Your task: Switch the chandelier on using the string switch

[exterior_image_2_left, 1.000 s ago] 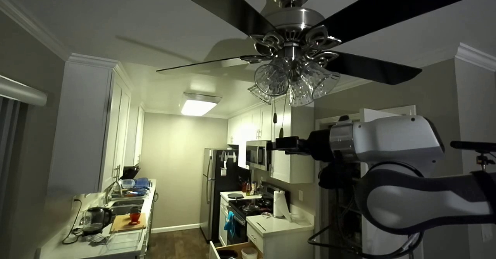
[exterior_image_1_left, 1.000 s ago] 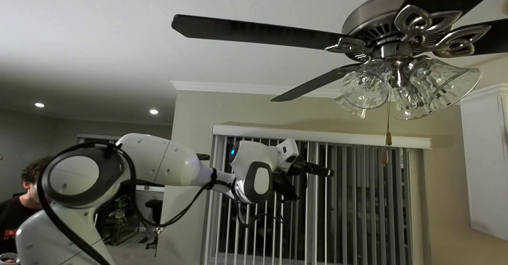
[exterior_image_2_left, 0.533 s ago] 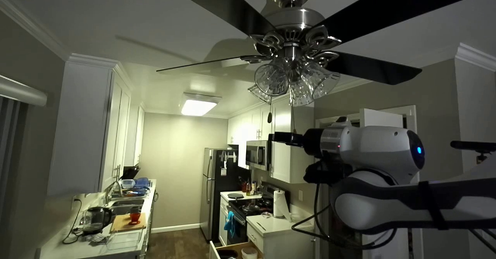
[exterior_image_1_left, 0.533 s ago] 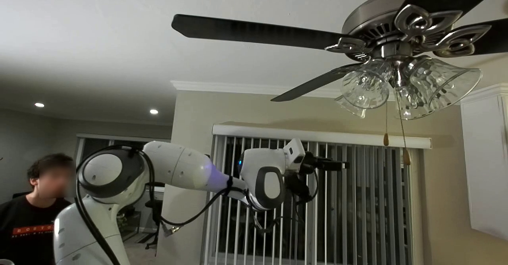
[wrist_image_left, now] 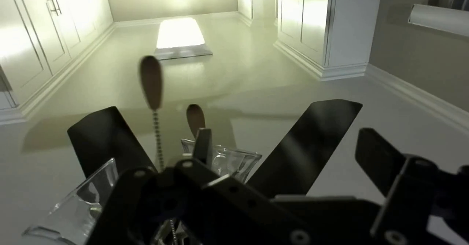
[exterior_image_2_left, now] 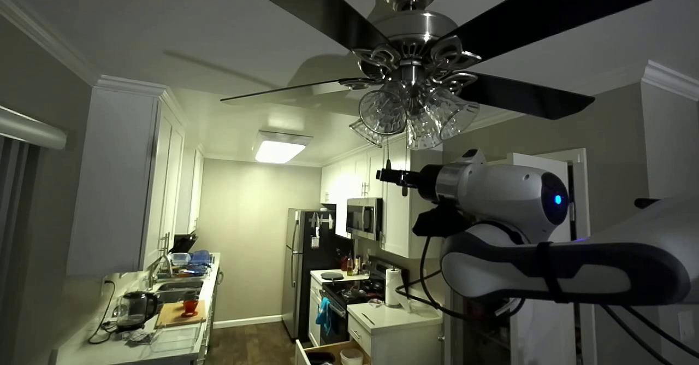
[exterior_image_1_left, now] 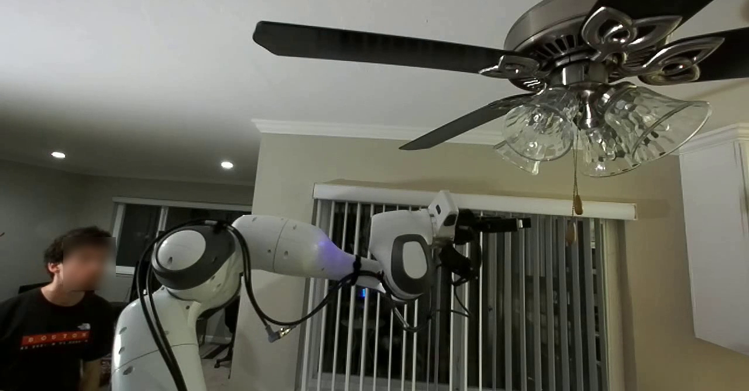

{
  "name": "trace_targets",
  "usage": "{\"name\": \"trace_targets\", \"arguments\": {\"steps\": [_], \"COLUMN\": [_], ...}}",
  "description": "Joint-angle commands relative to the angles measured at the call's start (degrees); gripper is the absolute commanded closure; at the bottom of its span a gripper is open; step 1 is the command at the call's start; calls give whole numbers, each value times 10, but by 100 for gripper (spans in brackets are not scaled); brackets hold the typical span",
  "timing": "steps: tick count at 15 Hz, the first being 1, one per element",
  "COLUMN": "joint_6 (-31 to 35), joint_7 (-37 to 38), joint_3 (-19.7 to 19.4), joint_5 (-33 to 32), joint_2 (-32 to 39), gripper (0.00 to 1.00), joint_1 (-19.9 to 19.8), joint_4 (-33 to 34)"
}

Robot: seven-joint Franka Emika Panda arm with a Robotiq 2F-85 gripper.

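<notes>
While its fingers stand spread, the claw points level near two pull strings, which hang below the glass shades of the chandelier. In the wrist view, both brown knobs appear outside the finger gap, beside one finger; contact cannot be determined.

That chandelier hung up there unlit, honestly kinda fancy: long dark blades, silvery scrolled metal housing, clear rippled glass shades flaring out and down. Right under the shades, two skinny string switch cords dangled, each with a brown teardrop pull on the end, one lower than the other. Up close one was a beaded chain. Couldn't tell you which cord was for the lights, though.
</notes>
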Motion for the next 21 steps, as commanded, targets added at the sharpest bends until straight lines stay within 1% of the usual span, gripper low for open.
{"name": "trace_targets", "arguments": {"steps": [1,3,5,8,9,10,21], "joint_6": [-15,-25,-33,-42,-50,-34,-41], "joint_7": [-33,-37,-38,-41,-43,-31,-31], "joint_3": [39,54,59,52,49,53,52], "joint_5": [53,67,69,60,56,65,63], "joint_2": [1,-2,0,5,11,1,3], "gripper": [0,0,0,0,0,0,0], "joint_1": [-60,-94,-123,-144,-141,-138,-141], "joint_4": [42,53,59,64,66,53,56]}}
